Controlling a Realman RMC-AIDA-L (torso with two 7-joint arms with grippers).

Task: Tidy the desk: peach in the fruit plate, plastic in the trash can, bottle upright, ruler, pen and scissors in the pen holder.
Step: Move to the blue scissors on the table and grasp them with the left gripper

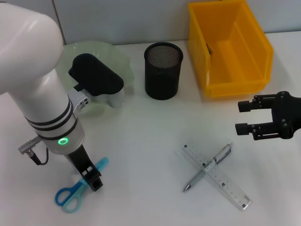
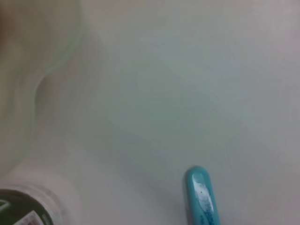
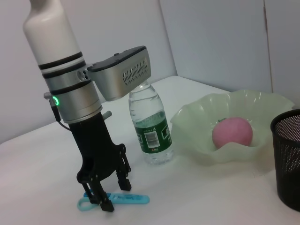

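The left arm (image 1: pixel 33 80) is a thick white tube, glossy, with three thin black rings near the wrist and a grey band below them. On this band a small green ring light (image 1: pixel 62 140) glows. A metal plug with a black cable (image 1: pixel 34 151) comes out at the side. A silver-grey box with rows of vent holes (image 3: pixel 123 72) — the wrist camera housing — sits on the wrist. The left gripper (image 3: pixel 114 191) and the right gripper (image 1: pixel 241 117) are matte black — angular fingers, jointed links.
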